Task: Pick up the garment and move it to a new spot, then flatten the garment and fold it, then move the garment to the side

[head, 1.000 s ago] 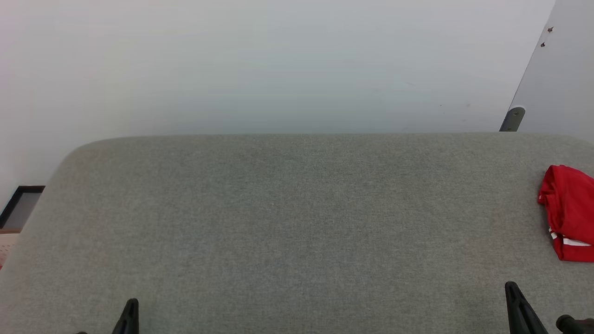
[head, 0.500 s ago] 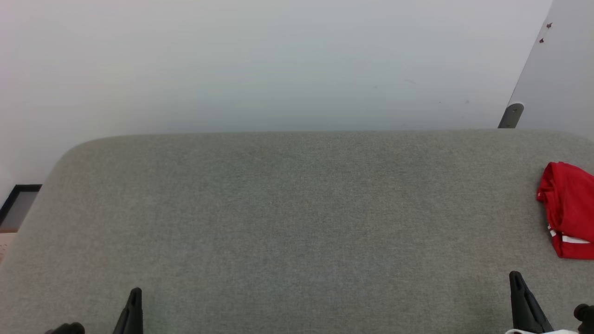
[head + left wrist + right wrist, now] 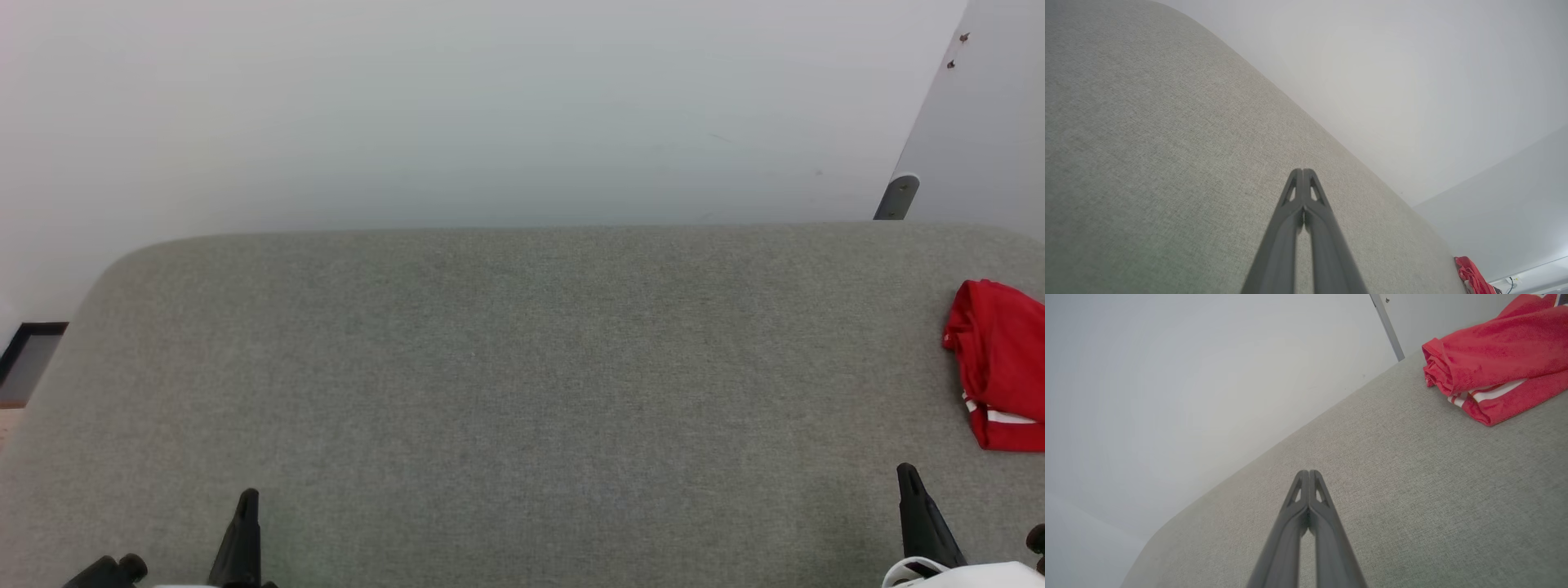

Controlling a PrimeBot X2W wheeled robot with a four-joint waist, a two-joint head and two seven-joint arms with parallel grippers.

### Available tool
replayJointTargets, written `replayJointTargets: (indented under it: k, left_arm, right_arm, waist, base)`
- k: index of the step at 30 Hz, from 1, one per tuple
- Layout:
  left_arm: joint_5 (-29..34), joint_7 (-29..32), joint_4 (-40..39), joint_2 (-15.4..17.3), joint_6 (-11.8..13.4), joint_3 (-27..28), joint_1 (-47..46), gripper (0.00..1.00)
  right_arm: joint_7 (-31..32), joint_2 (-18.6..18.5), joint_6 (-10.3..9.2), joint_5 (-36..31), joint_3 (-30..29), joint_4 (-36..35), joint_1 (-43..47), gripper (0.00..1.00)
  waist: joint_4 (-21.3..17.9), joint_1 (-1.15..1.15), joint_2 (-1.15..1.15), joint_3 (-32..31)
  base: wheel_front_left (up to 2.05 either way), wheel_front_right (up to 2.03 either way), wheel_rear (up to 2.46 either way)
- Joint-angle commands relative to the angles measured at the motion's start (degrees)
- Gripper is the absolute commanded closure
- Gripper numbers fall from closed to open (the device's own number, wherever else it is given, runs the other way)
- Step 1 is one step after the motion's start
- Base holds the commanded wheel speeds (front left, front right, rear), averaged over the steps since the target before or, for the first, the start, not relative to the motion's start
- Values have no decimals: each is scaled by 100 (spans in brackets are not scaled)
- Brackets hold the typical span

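The dark long-fingered left gripper (image 3: 247,498) and right gripper (image 3: 904,472) are pointing forward, both pinched closed, empty, bases cropped. Beyond, the bundled red garment with white stripe (image 3: 996,359) is lying at the right end of the grey fabric surface (image 3: 522,367), running off-frame, lettering unreadable

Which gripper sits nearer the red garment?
The right gripper: the red garment lies near it, while the left gripper is far across the grey surface.
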Motion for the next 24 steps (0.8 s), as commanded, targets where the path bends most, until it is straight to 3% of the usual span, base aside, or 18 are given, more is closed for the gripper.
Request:
replayJointTargets:
  k: [1,24]
  left_arm:
    - [-130,26,-62,37,-7,42,-153,100]
    - [-1486,456,-37,-198,-11,112,-438,100]
  right_arm:
    - [28,-5,-2,183,-21,-50,-139,100]
    - [448,48,-2,1892,-79,70,-414,100]
  waist:
    - [-2,0,0,3]
    - [-54,0,0,84]
  base:
    - [0,0,0]
    - [0,0,0]
